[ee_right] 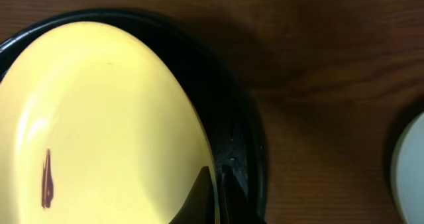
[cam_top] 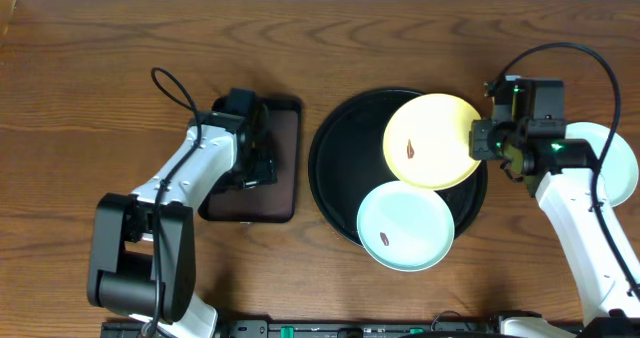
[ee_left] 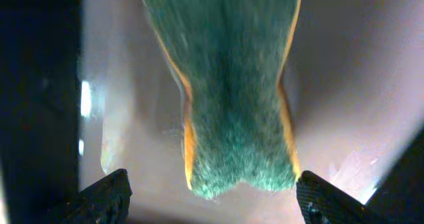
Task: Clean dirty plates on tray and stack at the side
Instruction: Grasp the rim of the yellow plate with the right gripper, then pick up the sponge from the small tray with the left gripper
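The yellow plate [cam_top: 425, 138] is held up over the far right part of the black tray [cam_top: 335, 158], and its right edge runs straight into the right gripper [cam_top: 480, 138]. From the right wrist cam the jaws look squeezed together on that plate's rim. The brown smear [ee_right: 46, 177] is on the plate's face, well away from the grip.

A mint plate [cam_top: 405, 225] is on the tray's near side, partly tucked under the yellow one and hanging over the rim. The second mint plate [cam_top: 618, 168] is off the tray to its right, on the table [cam_top: 100, 78], partly hidden by my right arm.

Left of the tray is a brown tray [cam_top: 285, 158]. The left gripper [ee_left: 212, 194] hangs over it with jaws spread wide either side of a green and orange sponge [ee_left: 232, 118], not gripping it.
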